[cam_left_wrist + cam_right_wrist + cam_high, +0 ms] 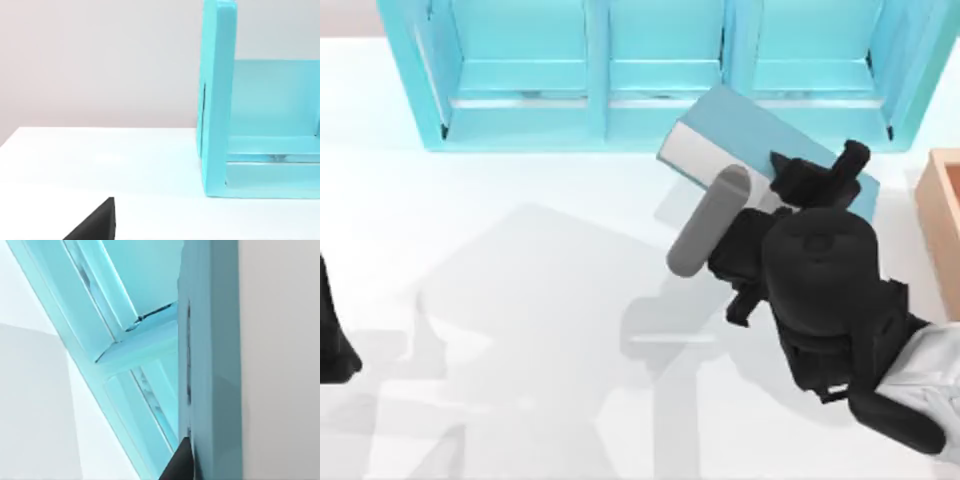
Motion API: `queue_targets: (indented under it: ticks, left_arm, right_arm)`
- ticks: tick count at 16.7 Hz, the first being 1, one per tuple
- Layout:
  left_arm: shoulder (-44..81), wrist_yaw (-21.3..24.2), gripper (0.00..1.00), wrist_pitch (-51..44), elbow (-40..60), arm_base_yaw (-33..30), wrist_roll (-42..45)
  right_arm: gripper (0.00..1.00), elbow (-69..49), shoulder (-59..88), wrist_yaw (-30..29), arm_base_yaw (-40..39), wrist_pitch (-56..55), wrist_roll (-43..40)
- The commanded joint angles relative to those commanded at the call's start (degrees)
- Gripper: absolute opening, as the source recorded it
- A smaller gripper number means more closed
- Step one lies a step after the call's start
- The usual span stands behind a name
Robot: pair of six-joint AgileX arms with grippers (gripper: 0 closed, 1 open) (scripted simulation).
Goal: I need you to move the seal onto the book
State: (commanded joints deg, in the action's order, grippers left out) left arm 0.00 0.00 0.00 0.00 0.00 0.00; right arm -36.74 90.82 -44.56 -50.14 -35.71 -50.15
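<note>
Top view, right claw over book, grip unclear, shelf behind, box beside

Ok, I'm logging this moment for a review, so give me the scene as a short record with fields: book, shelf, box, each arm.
book: thick teal-blue hardcover with white page edges, raised at a tilt with its far corner overlapping the shelf's front edge, partly under the right arm
shelf: turquoise unit with compartments, along the table's far edge
box: light-orange wooden box, at the right edge
right gripper: over the book
left arm: black arm, parked at the left edge
seal: cannot tell where it is
</note>
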Motion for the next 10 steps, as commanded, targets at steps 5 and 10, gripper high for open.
queue_targets:
  ticks: [5, 10]
  left_arm:
    - [0.0, 0.0, 1.0, 0.0, 0.0, 0.0, 0.0]
    - [0.0, 0.0, 1.0, 0.0, 0.0, 0.0, 0.0]
  right_arm:
    - [0.0, 5.04, 3.34, -1.83, -4.17, -4.83, -17.44]
    - [0.0, 6.2, 3.85, -2.17, -5.04, -5.94, -20.65]
